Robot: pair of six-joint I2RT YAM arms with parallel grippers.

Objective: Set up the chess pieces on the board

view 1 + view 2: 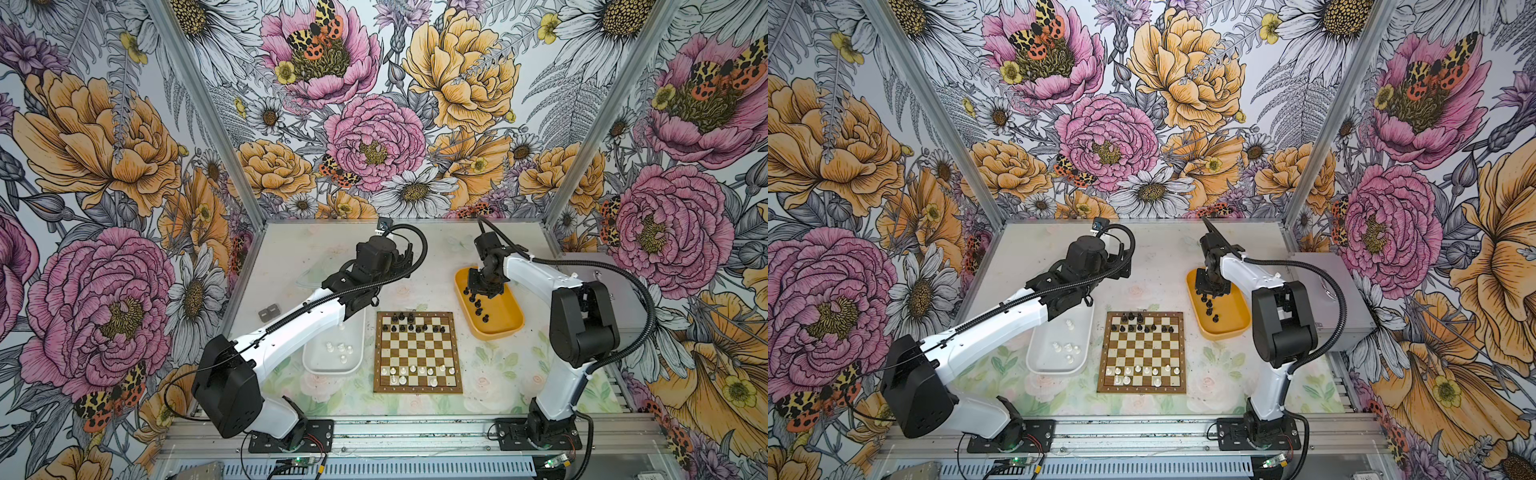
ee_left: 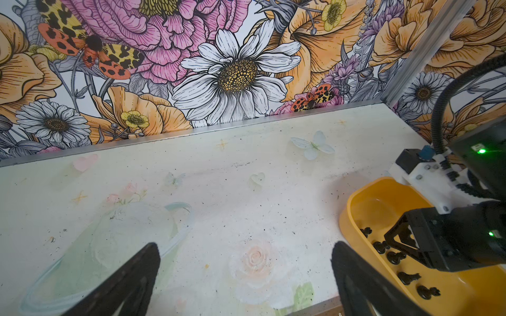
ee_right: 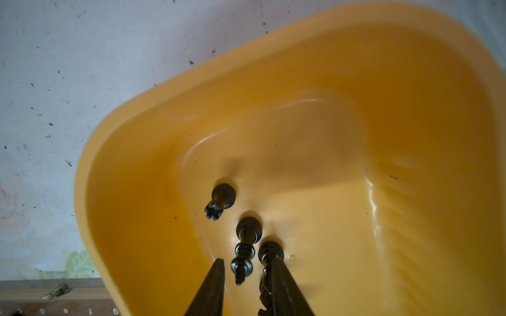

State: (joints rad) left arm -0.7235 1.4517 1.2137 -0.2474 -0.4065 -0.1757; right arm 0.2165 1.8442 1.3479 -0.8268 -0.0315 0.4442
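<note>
Top pair overhead, facing down, wrist views close, sharing yellow tray (image 3: 410,82)

Left arm (image 1: 291,328) stretched forward and inward from base, wrist held high. left end effector (image 2: 246,246) aimed toward back wall, 2 fingers (image 2: 131,281) spread wide. Right arm (image 1: 536,270) bent sharply at elbow, forearm reaching inward, wrist tipped down. right end effector (image 3: 245,260) pointing down, narrow gap between its fingers.
</note>
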